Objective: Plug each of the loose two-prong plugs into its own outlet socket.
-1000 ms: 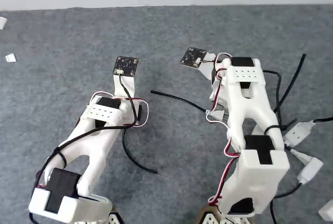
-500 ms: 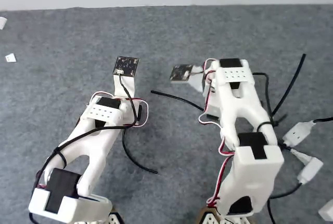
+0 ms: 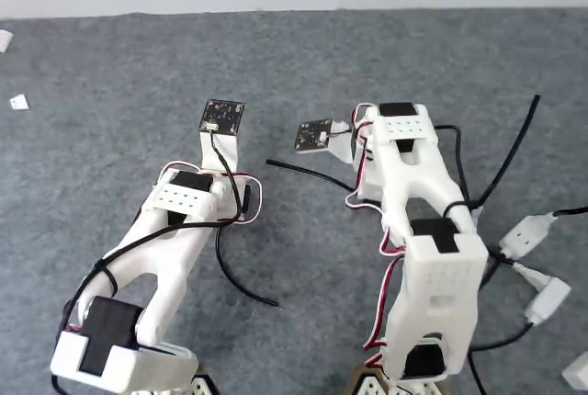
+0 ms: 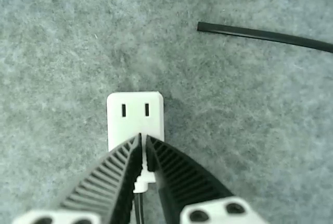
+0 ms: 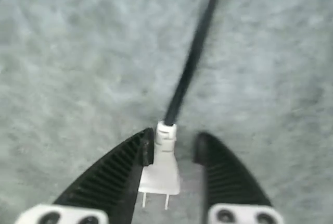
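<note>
Hovering over the outlet socket point(image 4: 135, 115), the left gripper point(image 4: 143, 140) is empty and has its fingers point(image 4: 169, 164) shut above the white body. The socket rests on the grey desk point(image 4: 250, 130) with its two slots turned toward the left wrist camera. Judgement: the left gripper must open before it can steady the socket for a plug.

The right gripper point(image 5: 176, 139) has its fingers point(image 5: 125, 166) moderately apart, straddling the two-prong plug point(image 5: 160, 174). One finger touches the plug's side and the other stands off with a clear gap, so this is not yet a grasp. The prongs point back toward the wrist, and the black cable point(image 5: 195, 57) runs away from it. Judgement: the straddle is set so that closing would clamp the plug body. With the prongs facing the wrist, the plug probably needs reorienting before it can meet the slots.

In the high view the left arm point(image 3: 175, 220) and right arm point(image 3: 413, 184) are well apart. Two more white cord ends point(image 3: 531, 232) lie at the desk's right side. Plugging has not begun.
</note>
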{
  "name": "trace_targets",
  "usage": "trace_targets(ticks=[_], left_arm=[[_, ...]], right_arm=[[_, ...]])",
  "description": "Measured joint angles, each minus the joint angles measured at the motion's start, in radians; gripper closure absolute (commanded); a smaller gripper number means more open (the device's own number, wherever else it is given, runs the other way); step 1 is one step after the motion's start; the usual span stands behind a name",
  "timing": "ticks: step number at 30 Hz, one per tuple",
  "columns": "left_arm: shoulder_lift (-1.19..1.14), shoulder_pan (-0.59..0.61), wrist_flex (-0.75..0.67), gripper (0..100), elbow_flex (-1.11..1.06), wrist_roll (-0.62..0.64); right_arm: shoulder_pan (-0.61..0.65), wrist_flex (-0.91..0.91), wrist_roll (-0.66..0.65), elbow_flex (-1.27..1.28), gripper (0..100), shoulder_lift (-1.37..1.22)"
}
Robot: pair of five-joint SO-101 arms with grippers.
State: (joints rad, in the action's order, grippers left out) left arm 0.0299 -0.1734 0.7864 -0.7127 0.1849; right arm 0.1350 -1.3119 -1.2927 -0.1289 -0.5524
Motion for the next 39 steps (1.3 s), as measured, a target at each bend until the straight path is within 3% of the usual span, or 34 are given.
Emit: trace_targets(ticks=[14,31,35,39], left_arm=[[0.0,0.0,0.0,98,0.0,0.0],[0.034,0.044,-0.037,98,-0.02,0.002],[0.164,0.048,-0.109,98,-0.161,-0.029],[0.376,0.034,-0.18,86,-0.351,-0.153]], right_arm=[[-0.014,-0.048,0.011,-0.018,99.0,0.044],[0.032,-0.183,0.634,-0.017,99.0,0.586],[0.072,-0.213,0.694,-0.017,99.0,0.595],[0.118,-0.221,0.744,-0.017,99.0,0.611]])
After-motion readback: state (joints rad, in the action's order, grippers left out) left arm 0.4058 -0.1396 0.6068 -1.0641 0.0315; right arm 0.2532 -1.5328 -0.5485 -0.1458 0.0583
